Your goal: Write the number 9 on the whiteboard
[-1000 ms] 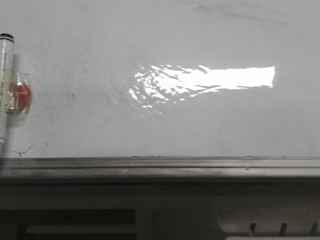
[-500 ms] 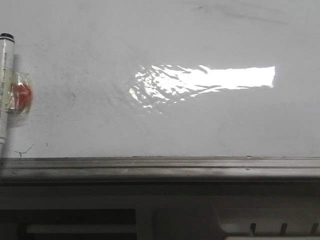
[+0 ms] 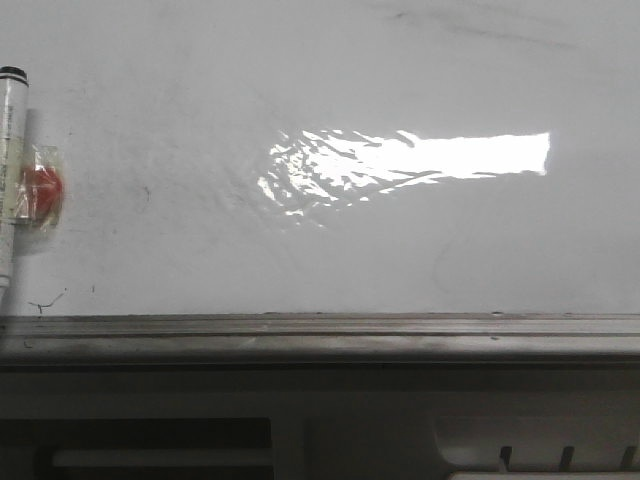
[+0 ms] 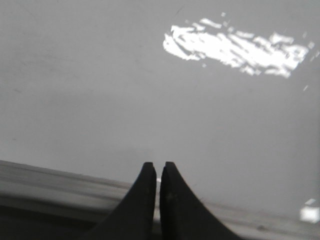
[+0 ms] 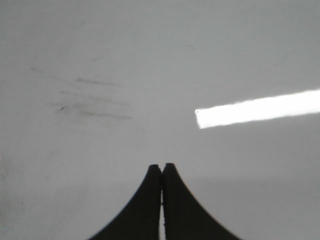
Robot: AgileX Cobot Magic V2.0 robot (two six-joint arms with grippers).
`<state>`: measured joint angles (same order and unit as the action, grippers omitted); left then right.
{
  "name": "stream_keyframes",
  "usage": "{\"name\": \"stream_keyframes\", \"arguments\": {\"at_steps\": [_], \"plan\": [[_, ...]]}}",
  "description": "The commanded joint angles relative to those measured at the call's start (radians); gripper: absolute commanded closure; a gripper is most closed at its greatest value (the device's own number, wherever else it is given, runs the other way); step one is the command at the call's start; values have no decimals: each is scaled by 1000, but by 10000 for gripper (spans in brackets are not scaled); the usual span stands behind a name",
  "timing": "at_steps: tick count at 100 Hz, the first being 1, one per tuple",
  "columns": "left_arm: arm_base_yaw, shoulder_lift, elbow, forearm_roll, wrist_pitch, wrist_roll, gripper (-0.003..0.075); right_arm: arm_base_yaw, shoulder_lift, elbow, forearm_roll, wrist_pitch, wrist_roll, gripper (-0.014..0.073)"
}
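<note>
The whiteboard (image 3: 330,240) filled most of the front view, glossy white with faint grey smudges, and a bright patch of glare (image 3: 420,160) lay across its middle right. Its grey metal edge rail (image 3: 320,335) ran along the near side. No number 9 was visible on the board in any view. At the board's far left edge lay a white marker (image 3: 10,180) with a dark cap, and a red piece wrapped in clear tape (image 3: 38,192) sat against its side. A tiny dark scribble (image 3: 42,300) marked the board just below them. The left end effector (image 4: 158,172) hung over the rail and the board's edge, its dark fingers clenched nearly together on nothing. The right end effector (image 5: 162,172) hung over bare board, clenched likewise and empty.
</note>
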<state>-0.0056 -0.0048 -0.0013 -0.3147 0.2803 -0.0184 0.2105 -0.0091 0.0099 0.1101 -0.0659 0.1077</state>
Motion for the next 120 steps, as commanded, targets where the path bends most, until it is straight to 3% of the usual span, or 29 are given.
{"name": "stream_keyframes", "arguments": {"at_steps": [1,17,31,44,58,68,80,85,94,100,112,120], "plan": [[-2,-29,30,-288,-154,-8,738,-6,-21,18,145,-70,1,649],[-2,-29,30,-585,-259,-8,738,-6,-21,12,347,-150,1,649],[-2,-29,16,-723,-259,-6,738,-6,-21,-11,383,-137,1,649],[-4,-23,-86,-564,-155,82,738,-6,-16,-124,297,60,-31,648],[-4,43,-274,-260,29,119,733,-6,46,-302,-8,349,-92,603],[-4,123,-382,-145,122,122,627,-6,139,-411,-162,491,-92,526],[-4,245,-455,-140,245,135,350,-6,247,-521,-192,583,-92,382],[-4,301,-471,-141,318,135,281,-6,286,-559,-192,613,-92,315],[-4,405,-480,-175,441,143,272,-6,345,-590,-192,655,-92,216],[-6,467,-480,-269,487,223,279,-6,372,-595,-192,661,-92,195],[-55,532,-478,-526,427,421,279,-6,402,-595,-192,662,-92,198],[-90,572,-478,-578,384,467,291,-6,406,-592,-192,659,-92,198]]}}
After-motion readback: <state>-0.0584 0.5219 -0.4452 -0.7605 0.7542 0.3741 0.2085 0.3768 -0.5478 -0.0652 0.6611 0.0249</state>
